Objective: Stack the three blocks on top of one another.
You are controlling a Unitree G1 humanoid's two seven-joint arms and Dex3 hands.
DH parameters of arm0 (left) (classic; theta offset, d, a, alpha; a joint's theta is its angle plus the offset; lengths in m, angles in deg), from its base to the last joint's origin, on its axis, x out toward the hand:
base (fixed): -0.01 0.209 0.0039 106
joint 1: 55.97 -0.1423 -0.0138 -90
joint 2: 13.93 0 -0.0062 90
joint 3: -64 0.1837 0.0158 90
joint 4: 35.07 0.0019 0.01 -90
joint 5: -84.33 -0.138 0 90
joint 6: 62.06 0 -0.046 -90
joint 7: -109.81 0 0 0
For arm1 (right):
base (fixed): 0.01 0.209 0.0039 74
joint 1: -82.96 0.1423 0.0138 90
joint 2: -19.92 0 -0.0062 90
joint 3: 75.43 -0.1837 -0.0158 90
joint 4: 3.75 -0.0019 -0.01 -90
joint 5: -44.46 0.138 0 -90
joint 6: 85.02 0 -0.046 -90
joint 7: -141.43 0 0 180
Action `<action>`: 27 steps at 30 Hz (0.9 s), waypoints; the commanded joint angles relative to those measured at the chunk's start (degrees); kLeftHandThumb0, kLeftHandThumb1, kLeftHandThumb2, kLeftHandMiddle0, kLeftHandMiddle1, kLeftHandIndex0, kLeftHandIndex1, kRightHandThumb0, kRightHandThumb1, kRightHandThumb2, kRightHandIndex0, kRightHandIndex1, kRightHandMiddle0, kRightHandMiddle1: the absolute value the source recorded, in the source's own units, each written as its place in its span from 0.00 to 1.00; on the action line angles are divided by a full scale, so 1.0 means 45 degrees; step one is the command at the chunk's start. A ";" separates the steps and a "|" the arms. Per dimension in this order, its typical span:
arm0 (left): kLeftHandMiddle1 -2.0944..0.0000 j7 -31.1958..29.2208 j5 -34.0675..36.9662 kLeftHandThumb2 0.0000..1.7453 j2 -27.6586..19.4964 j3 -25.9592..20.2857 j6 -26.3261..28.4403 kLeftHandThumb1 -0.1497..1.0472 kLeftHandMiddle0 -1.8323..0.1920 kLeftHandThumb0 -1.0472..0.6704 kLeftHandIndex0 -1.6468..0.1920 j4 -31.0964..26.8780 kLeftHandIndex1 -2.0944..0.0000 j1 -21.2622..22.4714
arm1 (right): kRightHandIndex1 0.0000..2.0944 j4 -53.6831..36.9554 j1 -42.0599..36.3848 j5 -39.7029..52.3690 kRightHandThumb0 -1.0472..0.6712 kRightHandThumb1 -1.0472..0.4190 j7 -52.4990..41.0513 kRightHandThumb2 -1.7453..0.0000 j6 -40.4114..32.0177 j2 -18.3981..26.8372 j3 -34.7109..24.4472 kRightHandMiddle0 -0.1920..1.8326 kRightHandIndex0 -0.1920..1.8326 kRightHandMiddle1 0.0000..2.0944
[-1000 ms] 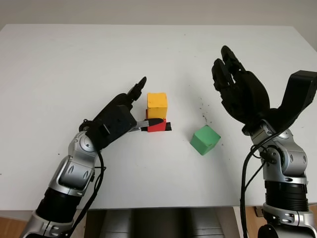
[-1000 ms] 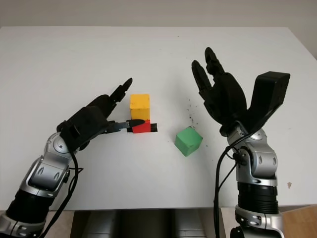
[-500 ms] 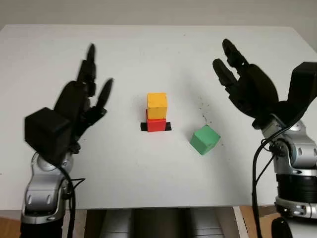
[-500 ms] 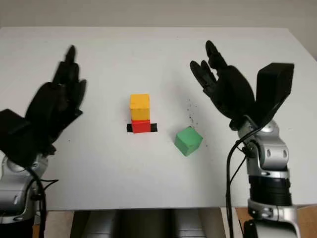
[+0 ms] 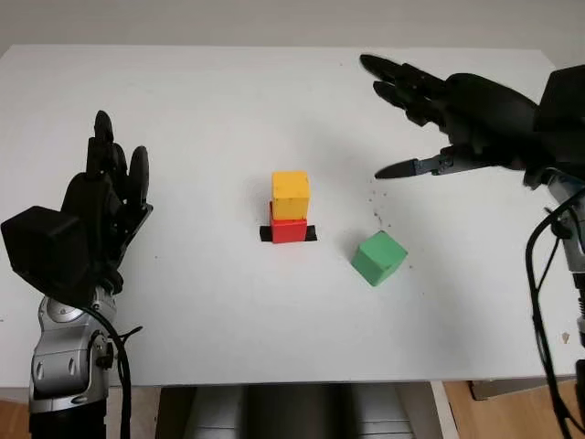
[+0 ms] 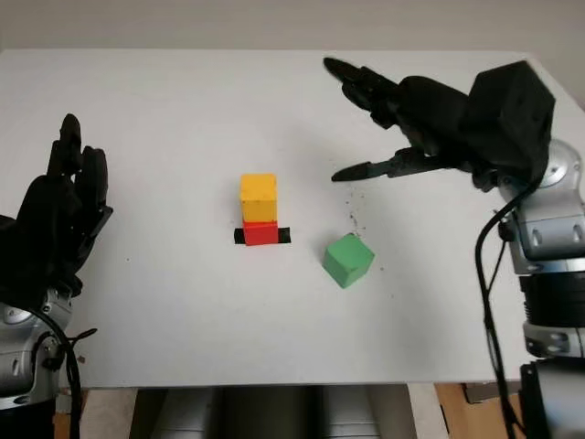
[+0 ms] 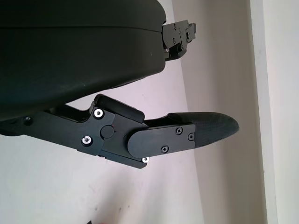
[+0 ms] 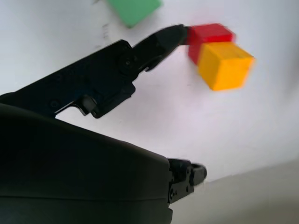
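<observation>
Your yellow block (image 5: 291, 194) sits on the red block (image 5: 288, 228) at the middle of the white table (image 5: 228, 110), on a strip of black tape (image 5: 265, 234), and the green block (image 5: 378, 257) lies alone just to their right. Your right hand (image 5: 437, 110) hangs open above the table, beyond the green block and apart from it. Your left hand (image 5: 96, 215) is raised open at the left edge, well apart from all three blocks.

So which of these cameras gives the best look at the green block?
The left eye view: the green block sits whole and unobstructed on the white table, right of the red and yellow stack. The right eye view shows it much the same. The right wrist view catches only part of it, cut by the frame edge.
</observation>
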 commanded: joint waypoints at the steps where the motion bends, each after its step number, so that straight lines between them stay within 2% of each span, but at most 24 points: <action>1: 1.00 0.0197 0.0116 0.30 0.0152 -0.0009 -0.0151 1.00 1.00 0.19 1.00 0.0190 1.00 0.0382 | 0.08 -0.0911 0.0295 -0.0672 0.27 0.25 -0.0306 0.97 0.0772 0.0807 0.0279 0.32 0.28 0.04; 6: 1.00 0.0327 0.0161 0.31 0.0045 0.0138 -0.0063 1.00 1.00 0.20 1.00 0.0396 1.00 0.0685 | 0.06 -0.2742 0.0374 -0.2024 0.28 0.26 -0.1497 0.97 0.1653 0.1765 0.0950 0.36 0.33 0.03; 11: 1.00 0.0335 0.0128 0.32 -0.0079 0.0196 0.0123 1.00 1.00 0.20 1.00 0.0282 1.00 0.0735 | 0.04 -0.3847 -0.0097 -0.2554 0.27 0.27 -0.1786 0.97 0.2306 0.2173 0.0884 0.37 0.33 0.03; 17: 1.00 0.0490 0.0150 0.32 -0.0072 0.0084 0.0239 1.00 1.00 0.19 1.00 0.0084 1.00 0.0644 | 0.03 -0.5577 -0.0980 -0.2934 0.26 0.26 -0.2262 0.97 0.2082 0.2708 0.0616 0.36 0.32 0.02; 20: 1.00 0.0472 0.0198 0.32 -0.0064 0.0080 0.0215 1.00 1.00 0.19 1.00 0.0108 1.00 0.0639 | 0.02 -0.5942 -0.1586 -0.3243 0.26 0.25 -0.1980 0.97 0.2083 0.2617 0.0509 0.34 0.30 0.02; 27: 1.00 0.0371 0.0075 0.31 -0.0090 0.0283 0.0029 1.00 1.00 0.19 1.00 0.0182 1.00 0.0660 | 0.03 -0.5562 -0.3469 -0.5000 0.22 0.27 0.0960 0.97 0.3327 0.1876 0.0344 0.37 0.33 0.03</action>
